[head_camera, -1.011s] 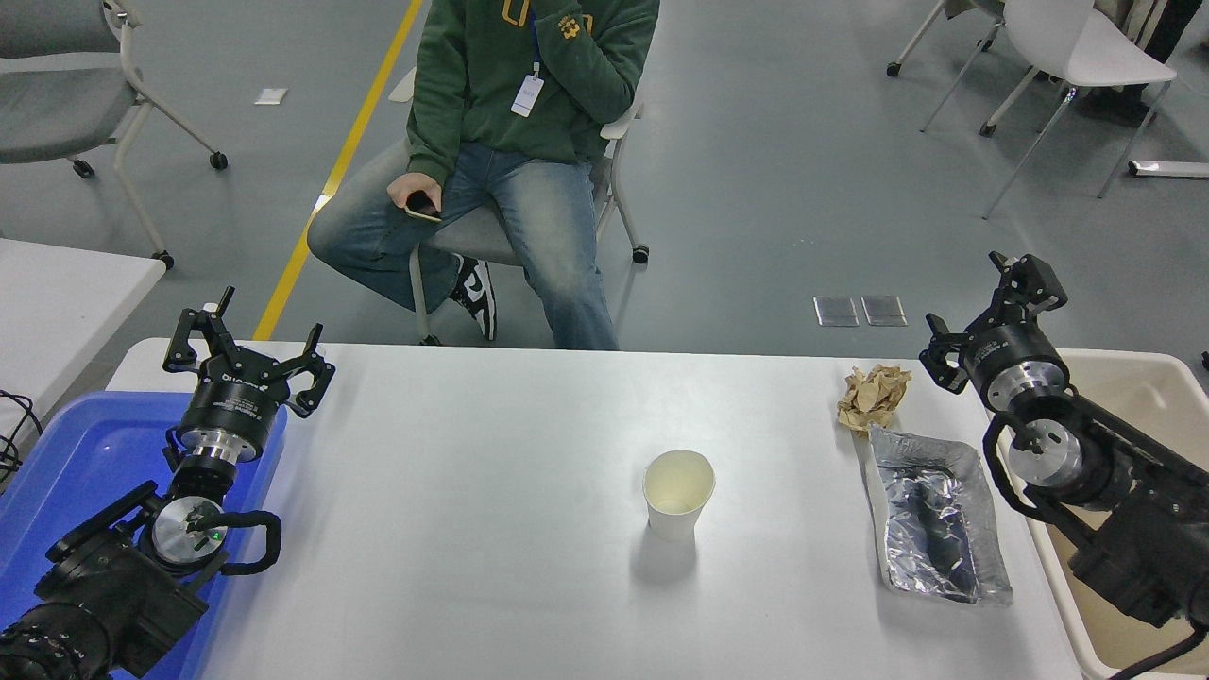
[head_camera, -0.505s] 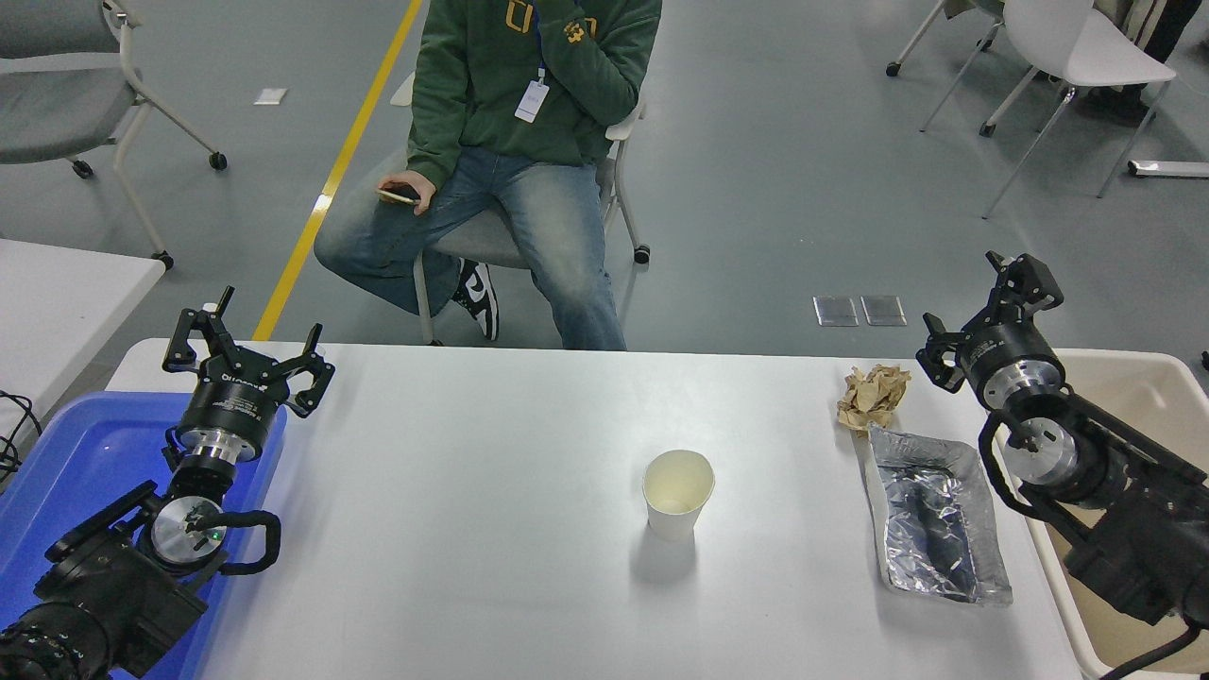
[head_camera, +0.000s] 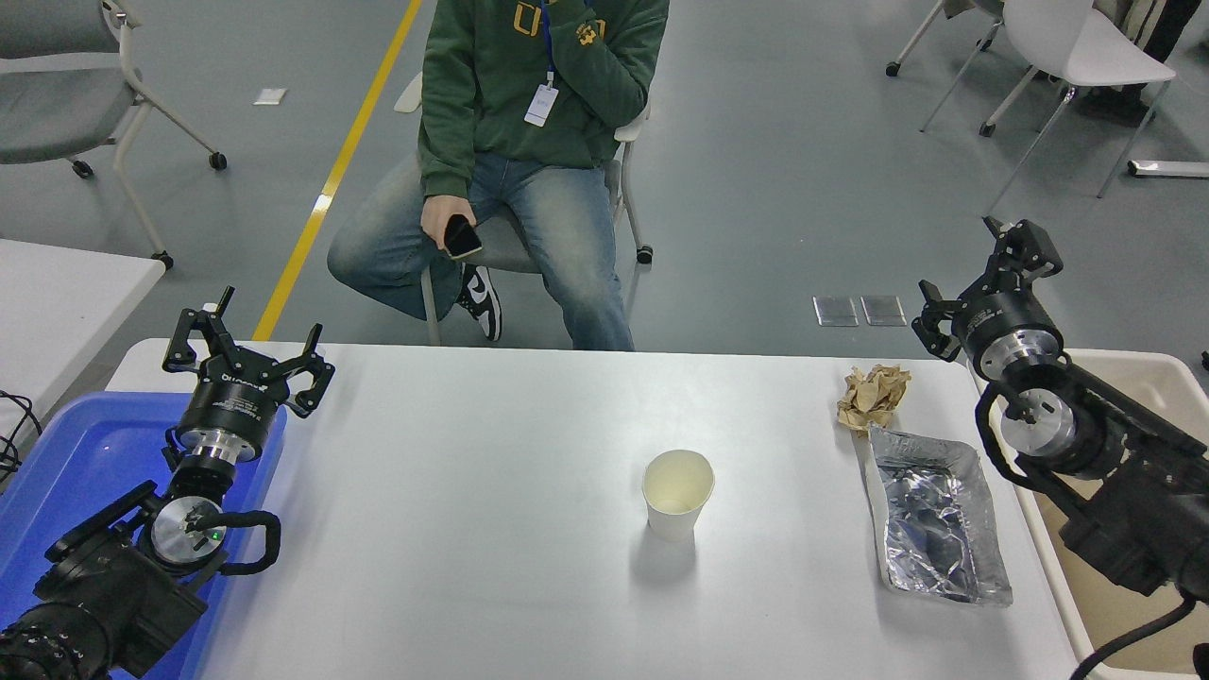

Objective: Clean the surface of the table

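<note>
Head view: the table surface (head_camera: 472,472) fills the middle, carrying a paper cup (head_camera: 677,491), a crumpled brown paper ball (head_camera: 874,395) and a foil pouch (head_camera: 930,515); all look light, crushable — best pinched at rim or edge; right pincer (head_camera: 978,279) spread wide, empty, above the far right corner; left pincer (head_camera: 244,345) parked over the blue tray (head_camera: 85,453), also wide.

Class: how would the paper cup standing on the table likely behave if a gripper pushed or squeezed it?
The paper cup stands upright and looks empty, so it is probably light and apt to tip or slide. Its thin open rim would likely buckle under a firm squeeze.
</note>
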